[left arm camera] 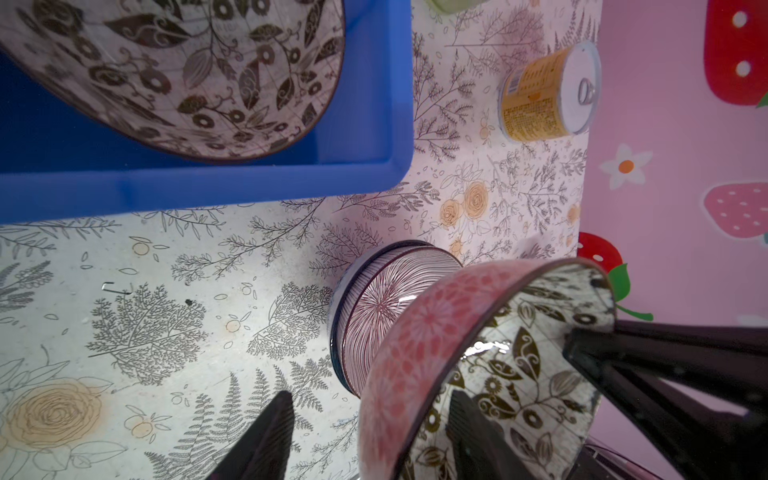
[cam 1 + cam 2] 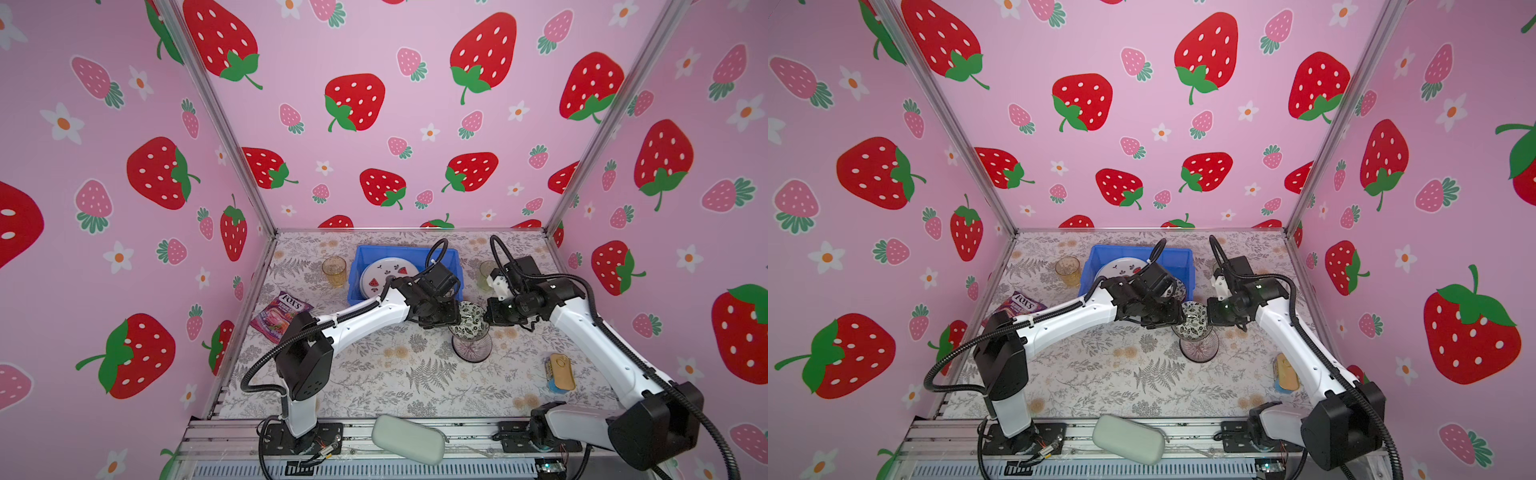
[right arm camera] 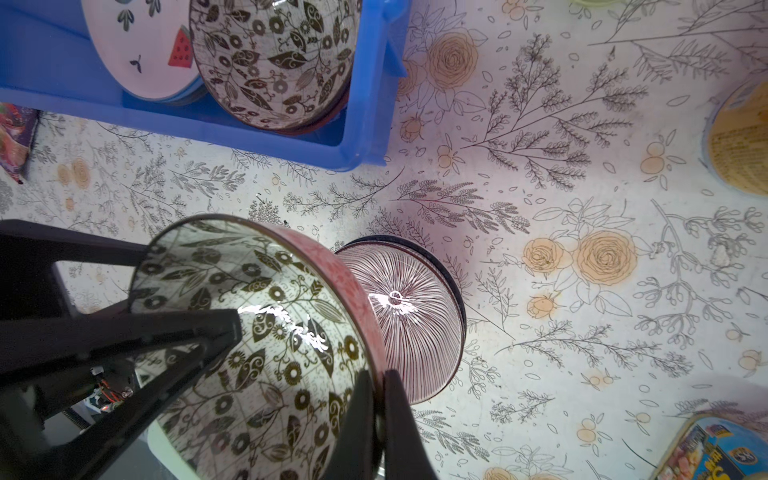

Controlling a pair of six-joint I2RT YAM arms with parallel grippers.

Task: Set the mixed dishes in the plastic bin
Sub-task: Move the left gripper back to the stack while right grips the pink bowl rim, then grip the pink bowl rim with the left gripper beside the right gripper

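Note:
A small bowl (image 2: pixel 468 316) (image 1: pixel 415 332) (image 3: pixel 257 299), pink-orange outside with black leaves inside, hangs tilted above a striped bowl (image 2: pixel 471 348) (image 1: pixel 374 307) (image 3: pixel 415 311) on the table. My right gripper (image 2: pixel 485 318) (image 3: pixel 376 376) is shut on its rim. My left gripper (image 2: pixel 454 319) (image 1: pixel 370 399) straddles the opposite rim, open, one finger inside and one outside, neither touching the wall. The blue plastic bin (image 2: pixel 361 257) (image 3: pixel 365 83) holds a watermelon plate (image 2: pixel 386 274) (image 3: pixel 141 41) and another leaf-patterned bowl (image 1: pixel 187 62) (image 3: pixel 274 54). An amber tumbler (image 2: pixel 334 270) stands left of the bin, a green tumbler (image 2: pixel 485 274) to its right.
A purple candy bag (image 2: pixel 280 316) lies at the left. A tin (image 2: pixel 561 372) lies at the right under my right arm, and a yellow can (image 1: pixel 548 91) lies near the right wall. A grey-green pouch (image 2: pixel 409 438) rests on the front rail.

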